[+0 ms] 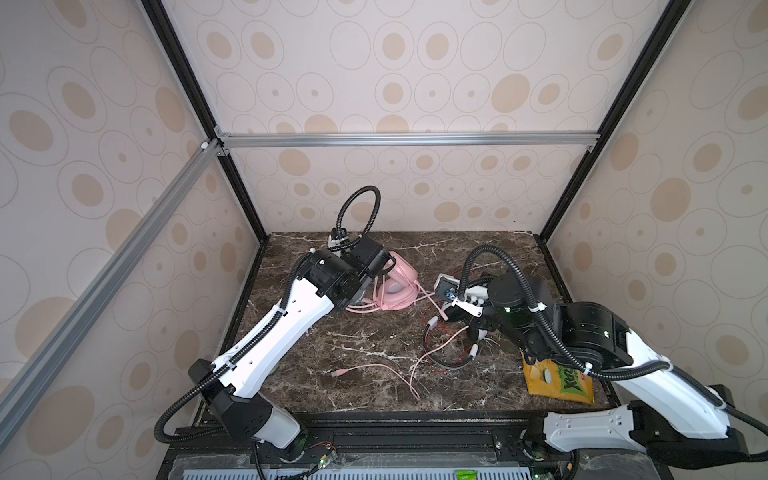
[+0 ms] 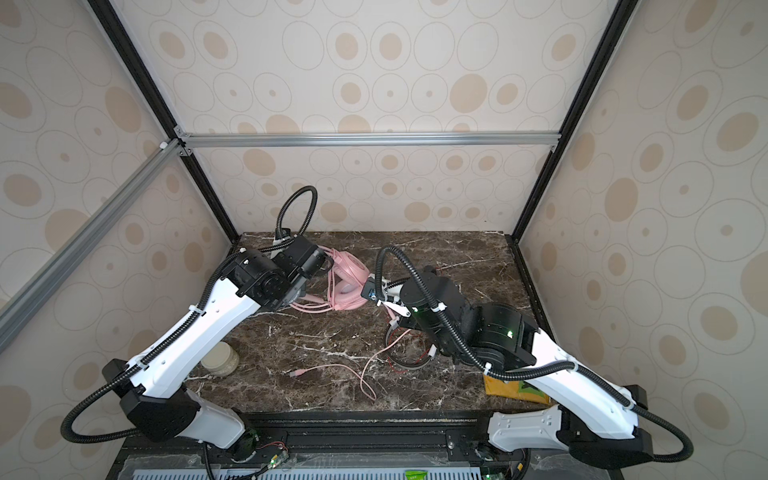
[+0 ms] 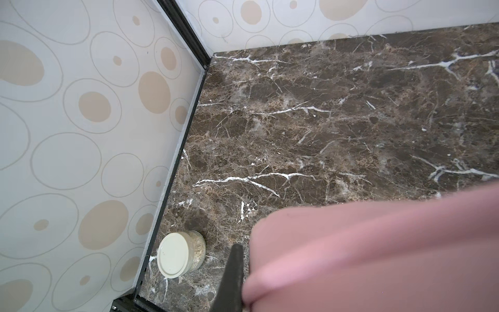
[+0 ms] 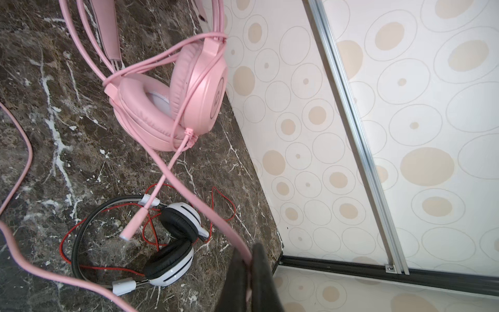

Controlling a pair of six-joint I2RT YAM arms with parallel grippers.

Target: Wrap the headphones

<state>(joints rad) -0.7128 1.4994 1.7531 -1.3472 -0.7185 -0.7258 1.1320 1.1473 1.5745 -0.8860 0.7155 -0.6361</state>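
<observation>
Wrapping is under way. In both top views the pink headset (image 1: 401, 286) is held up above the tabletop (image 1: 374, 399), the left gripper (image 1: 388, 267) at its headband. A long run of the pink cable (image 1: 401, 374) trails loose toward the front edge, its plug end free. The white-and-black headset (image 1: 451, 366) lies on the tabletop, partly under the right arm. A yellow packet (image 1: 557, 380) sits at the front right, a jar (image 2: 220, 359) by the left wall. The surface is dark brown marble with white veins; oval-print walls (image 1: 415, 83) and an aluminium frame (image 1: 407, 139) enclose it.

In the left wrist view, pink padding presses against one dark finger (image 3: 233, 270); the jaws are clenched, apparently on the pink headset.

In the right wrist view, the right gripper (image 4: 249, 272) has its jaws pinched on the pink cable, which leads to the ear cups, where a few turns already cross them. The white-and-black headset lies flat, its red cable (image 4: 62, 244) sprawled unwound. By my judgement most of the pink cable and all of the red are left to wind.
</observation>
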